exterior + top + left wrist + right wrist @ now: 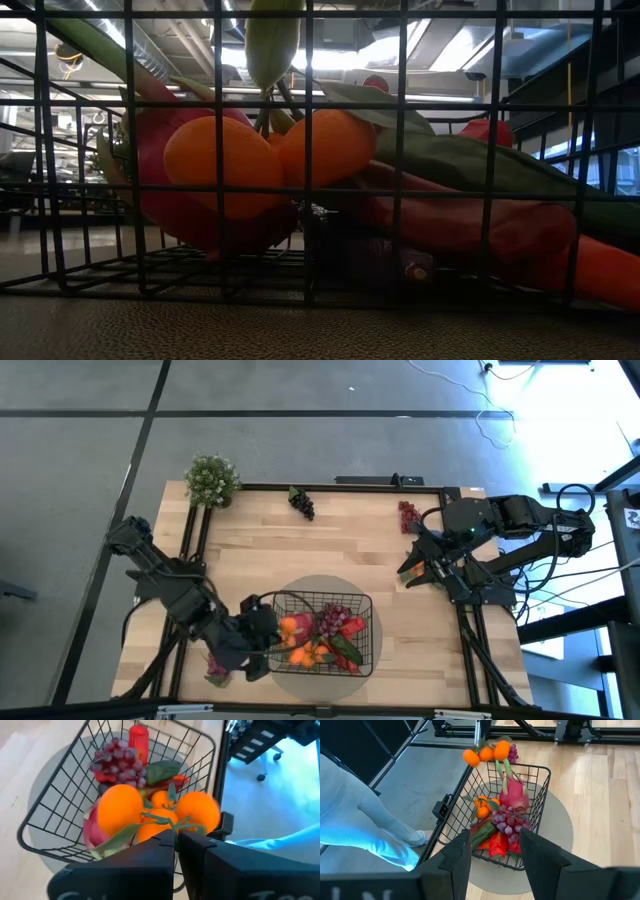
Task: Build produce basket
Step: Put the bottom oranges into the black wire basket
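The black wire basket [372,628] stands on a round grey mat at the table's near middle. It holds a red grape bunch [333,620], red peppers [350,628], a pink dragon fruit and an orange cluster [310,654]. My left gripper [266,636] is at the basket's left end, shut on a second orange bunch [120,811], which also shows in the right wrist view [487,753]. My right gripper [412,572] is open and empty over the table's right side, pointing toward the basket. My left gripper pinches the orange bunch's green stem and leaves [161,820] between its two fingers, at the top of the bunch. The fingers come slanting down from the table's left. The oranges hang just below the fingertips over the basket's left end; whether they rest on the produce beneath, I cannot tell.
A black grape bunch [302,502] and a red grape bunch [408,514] lie near the far edge. A bushy potted plant [212,480] stands at the far left corner. A small pinkish piece [216,668] lies at the near left. A black frame borders the table.
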You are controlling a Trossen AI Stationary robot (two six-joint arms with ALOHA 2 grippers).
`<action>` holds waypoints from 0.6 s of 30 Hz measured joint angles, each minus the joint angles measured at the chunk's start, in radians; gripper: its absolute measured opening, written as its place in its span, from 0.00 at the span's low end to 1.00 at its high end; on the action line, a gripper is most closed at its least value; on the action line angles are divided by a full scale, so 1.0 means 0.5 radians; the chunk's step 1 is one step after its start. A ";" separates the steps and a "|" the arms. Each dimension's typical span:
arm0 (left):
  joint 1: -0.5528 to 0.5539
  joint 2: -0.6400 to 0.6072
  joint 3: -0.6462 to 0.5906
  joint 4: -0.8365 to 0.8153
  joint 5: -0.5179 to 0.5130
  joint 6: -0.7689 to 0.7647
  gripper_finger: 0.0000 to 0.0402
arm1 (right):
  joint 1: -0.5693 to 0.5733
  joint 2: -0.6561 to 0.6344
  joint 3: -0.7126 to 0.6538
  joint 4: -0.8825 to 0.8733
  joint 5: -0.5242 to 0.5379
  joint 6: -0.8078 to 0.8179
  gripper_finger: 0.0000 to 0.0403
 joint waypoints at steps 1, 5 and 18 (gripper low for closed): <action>0.011 0.000 -0.037 0.034 0.009 0.008 0.00 | 0.000 0.000 0.000 0.000 0.000 -0.016 0.38; 0.041 0.000 -0.195 0.237 0.079 0.034 0.00 | 0.000 0.000 0.000 0.000 0.001 -0.037 0.38; 0.057 -0.001 -0.625 0.648 0.125 0.007 0.00 | -0.001 0.000 0.000 -0.004 0.000 -0.082 0.38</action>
